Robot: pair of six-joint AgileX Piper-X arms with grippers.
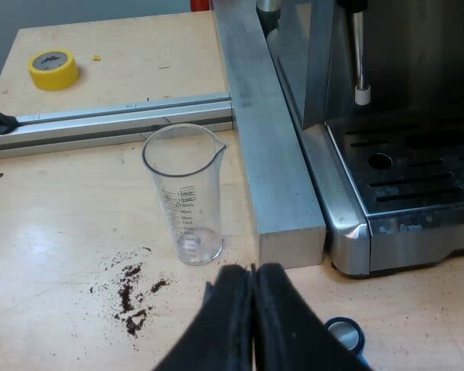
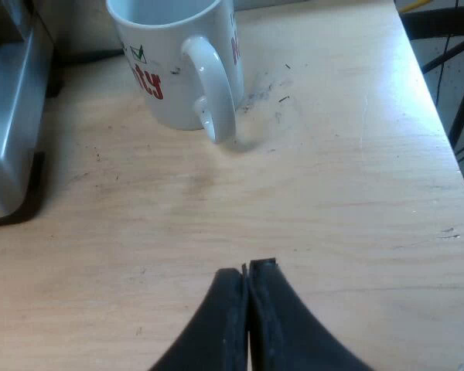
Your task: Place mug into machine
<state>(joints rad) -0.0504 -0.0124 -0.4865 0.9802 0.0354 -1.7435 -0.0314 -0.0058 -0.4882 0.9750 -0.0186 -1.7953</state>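
Observation:
A white mug (image 2: 178,66) with red lettering stands upright on the wooden table, its handle turned toward my right gripper (image 2: 247,270). That gripper is shut and empty, a fair way short of the mug. The espresso machine (image 1: 402,154) shows its steel drip tray (image 1: 417,174) and a steam wand (image 1: 360,54) above it. My left gripper (image 1: 253,270) is shut with nothing in it, just short of a clear measuring glass (image 1: 185,193) standing beside an aluminium bar.
An aluminium bar (image 1: 267,147) runs along the machine's side, and a rail (image 1: 108,124) crosses it. Spilled coffee grounds (image 1: 131,294) lie by the glass. A yellow tape roll (image 1: 54,68) sits beyond the rail. A blue tamper (image 1: 346,336) lies beside my left fingers. The machine's corner (image 2: 11,116) stands near the mug.

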